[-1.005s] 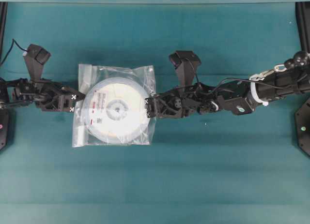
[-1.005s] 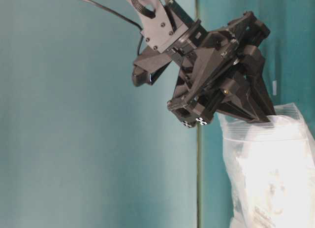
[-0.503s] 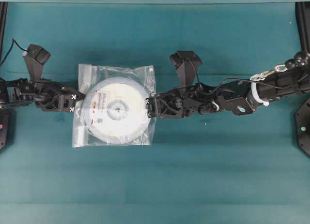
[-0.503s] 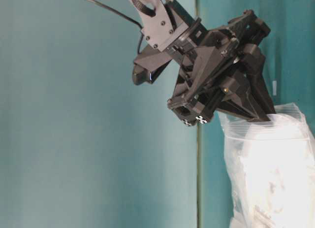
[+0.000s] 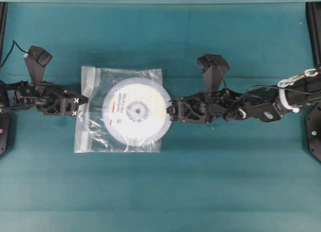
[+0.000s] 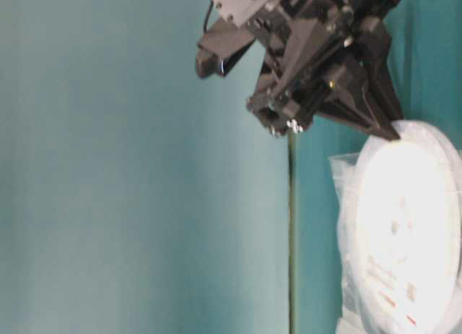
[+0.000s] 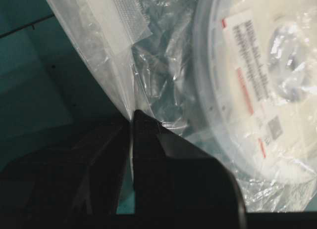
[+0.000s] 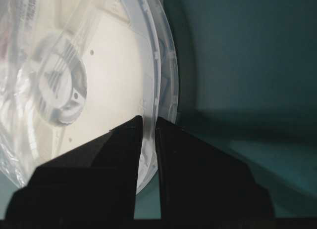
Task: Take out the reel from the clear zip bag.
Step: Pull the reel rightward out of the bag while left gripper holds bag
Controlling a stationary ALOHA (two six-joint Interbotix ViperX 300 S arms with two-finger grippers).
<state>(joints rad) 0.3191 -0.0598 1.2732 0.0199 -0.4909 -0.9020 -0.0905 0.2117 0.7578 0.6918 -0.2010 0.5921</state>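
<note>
My left gripper [image 5: 78, 103] is pinched fully closed on the left edge of the clear zip bag [image 5: 93, 134], just below its whitish zip strip [image 7: 126, 16]. My right gripper [image 5: 171, 110] has its jaws nearly together, clamped on the right rim of the reel [image 5: 136, 109]. The reel lies flat near the middle of the table [image 5: 165, 187], its right part poking out past the bag's right edge, its left part under the crinkled plastic.
</note>
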